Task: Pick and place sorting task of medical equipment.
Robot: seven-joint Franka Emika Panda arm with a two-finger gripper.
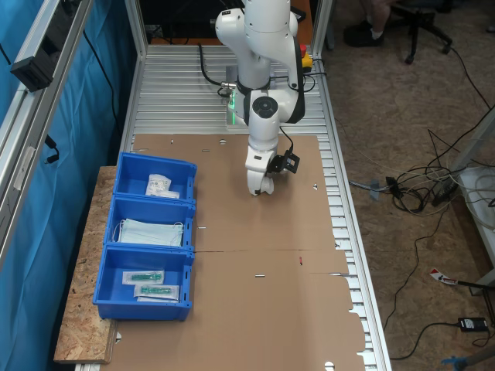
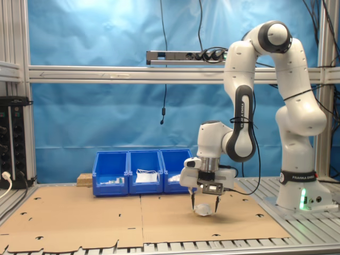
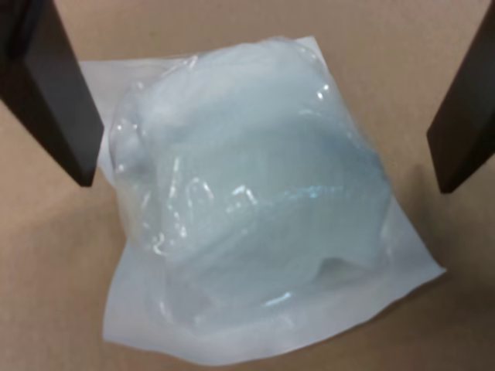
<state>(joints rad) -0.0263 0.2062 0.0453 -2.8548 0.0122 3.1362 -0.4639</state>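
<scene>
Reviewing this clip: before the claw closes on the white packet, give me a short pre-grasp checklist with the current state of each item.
1. Claw open: ok; the wrist view shows both fingers spread apart.
2. White packet between the fingers: ok; it lies between them in the wrist view.
3. Fingers clear of the packet: cannot tell; one finger overlaps its edge in the wrist view, contact unclear.
4. Packet resting flat on the cardboard: ok; it sits on the sheet under the claw in the second exterior view.
5. Blue bins reachable and unobstructed: ok; nothing lies on the cardboard between claw and bins in the first exterior view.
6. Bin with similar white packets has room: ok.
</scene>
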